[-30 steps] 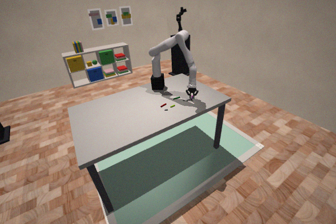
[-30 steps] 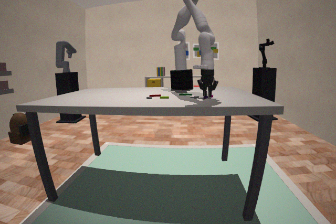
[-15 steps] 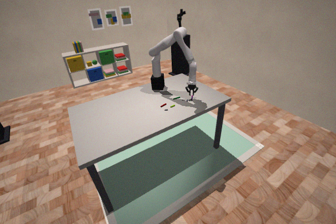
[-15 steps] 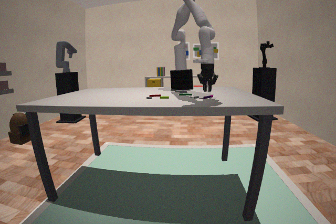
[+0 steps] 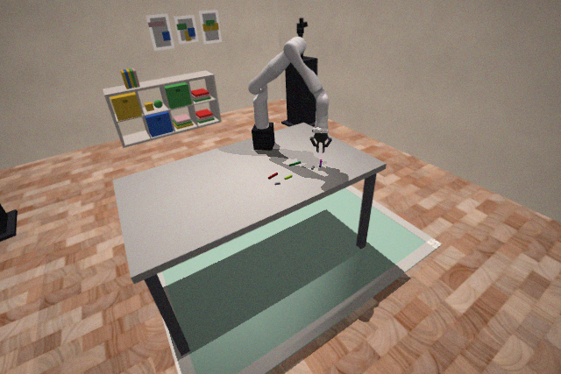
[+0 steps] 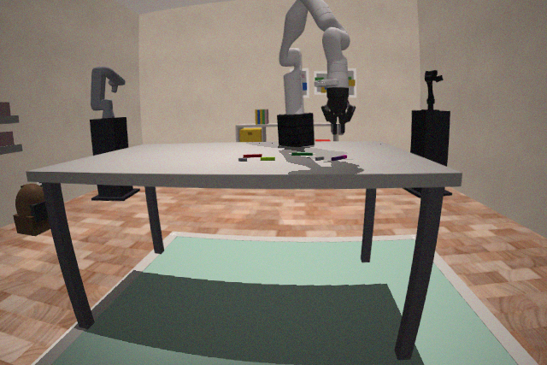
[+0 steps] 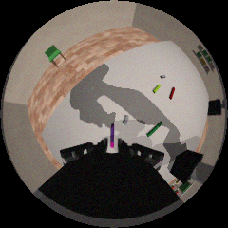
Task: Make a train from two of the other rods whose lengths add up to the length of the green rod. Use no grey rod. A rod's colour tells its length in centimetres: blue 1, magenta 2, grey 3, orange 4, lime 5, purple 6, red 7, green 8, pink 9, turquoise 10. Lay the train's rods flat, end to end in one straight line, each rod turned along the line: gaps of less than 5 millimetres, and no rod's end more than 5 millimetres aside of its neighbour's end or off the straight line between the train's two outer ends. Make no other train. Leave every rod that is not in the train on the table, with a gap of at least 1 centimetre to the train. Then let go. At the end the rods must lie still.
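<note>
Seen from the exterior view, the desk [image 6: 132, 161] carries, from left to right: a short grey rod [image 6: 242, 159], the red rod [image 6: 252, 156], the lime rod [image 6: 267, 158], the green rod [image 6: 302, 154], a second grey rod [image 6: 319, 158], and the purple rod [image 6: 339, 157] at far right.

In the wrist view the magenta rod [image 7: 112, 143] lies at the near end of the purple rod, the two apparently in one line with no gap visible. Alignment cannot be verified at this resolution.

The hand [image 6: 338, 129] hangs above this pair, well off the desk. Its fingers stand a little apart, mostly closed, and hold nothing.

Assessment: purple and magenta together match green, so the train appears laid and let go. The nearest grey rod lies close by, and its clearance needs checking. The next move calls only for keeping the hand away from the rods.

No legible writing or brand is visible. The wall posters [image 5: 184, 28] show coloured blocks only.
</note>
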Robot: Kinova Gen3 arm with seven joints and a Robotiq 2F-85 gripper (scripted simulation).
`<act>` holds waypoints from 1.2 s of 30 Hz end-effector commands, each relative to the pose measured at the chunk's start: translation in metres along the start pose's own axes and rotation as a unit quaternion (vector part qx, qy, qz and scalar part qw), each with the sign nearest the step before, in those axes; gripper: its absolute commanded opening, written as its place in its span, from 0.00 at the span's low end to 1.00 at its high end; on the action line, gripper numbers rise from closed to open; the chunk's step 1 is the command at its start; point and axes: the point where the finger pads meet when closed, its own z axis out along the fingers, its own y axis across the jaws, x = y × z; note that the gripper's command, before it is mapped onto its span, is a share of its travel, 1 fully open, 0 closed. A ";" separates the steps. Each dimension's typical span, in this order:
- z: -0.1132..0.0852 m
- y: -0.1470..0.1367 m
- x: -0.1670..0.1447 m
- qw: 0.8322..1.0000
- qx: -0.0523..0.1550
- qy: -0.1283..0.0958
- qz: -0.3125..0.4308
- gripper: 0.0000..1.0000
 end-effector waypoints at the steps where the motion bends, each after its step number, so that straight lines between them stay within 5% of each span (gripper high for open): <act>1: -0.005 -0.002 0.003 1.000 0.005 0.003 0.002 0.24; 3: -0.005 -0.002 0.003 1.000 0.005 0.003 0.002 0.24; 4: -0.005 -0.002 0.003 1.000 0.005 0.003 0.002 1.00; 26: -0.006 -0.002 0.003 1.000 0.005 0.003 0.002 1.00; 36: -0.035 -0.002 0.003 1.000 0.005 0.003 0.002 1.00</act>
